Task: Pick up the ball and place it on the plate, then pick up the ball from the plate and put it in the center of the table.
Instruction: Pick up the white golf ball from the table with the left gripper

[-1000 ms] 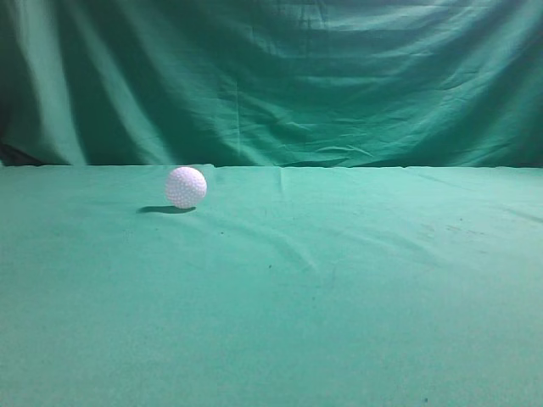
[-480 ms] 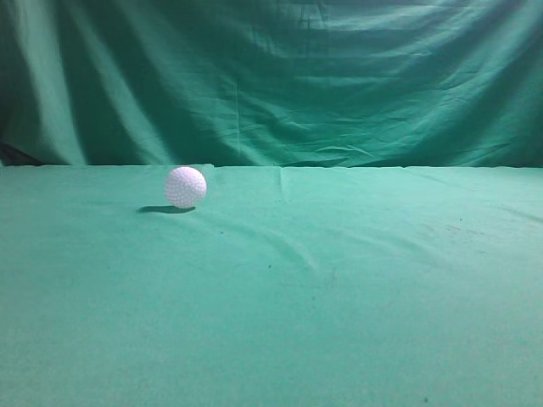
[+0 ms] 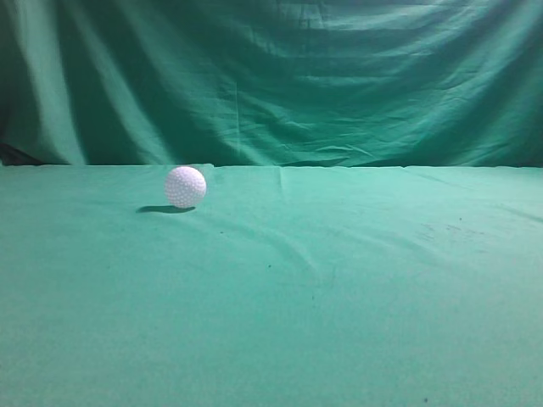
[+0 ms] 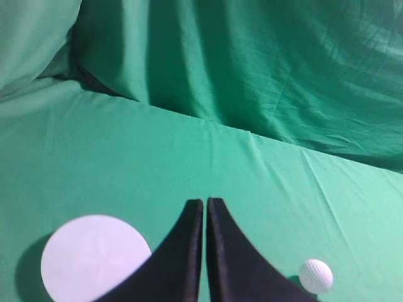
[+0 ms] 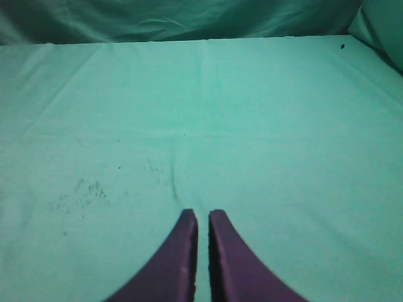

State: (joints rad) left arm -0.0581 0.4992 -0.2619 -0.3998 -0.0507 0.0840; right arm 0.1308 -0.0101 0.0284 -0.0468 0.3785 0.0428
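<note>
ball (image 4: 315, 275) right of closed left claw (image 4: 205, 202), apart

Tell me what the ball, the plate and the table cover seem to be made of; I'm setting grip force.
The ball: probably hard plastic, white, matte, with golf-ball dimples all over. The plate: a pale, smooth, flat, plain disc, perhaps plastic or paper; it cannot be settled. The table cover: woven green cloth, matte, shown by soft wrinkles and creases.

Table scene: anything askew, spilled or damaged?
Nothing stands out. The ball sits on the table, intact; the plate lies flat and bare beside it. The cloth shows only light wrinkles and dark specks. Left claw and right claw are shut, holding nothing.
</note>
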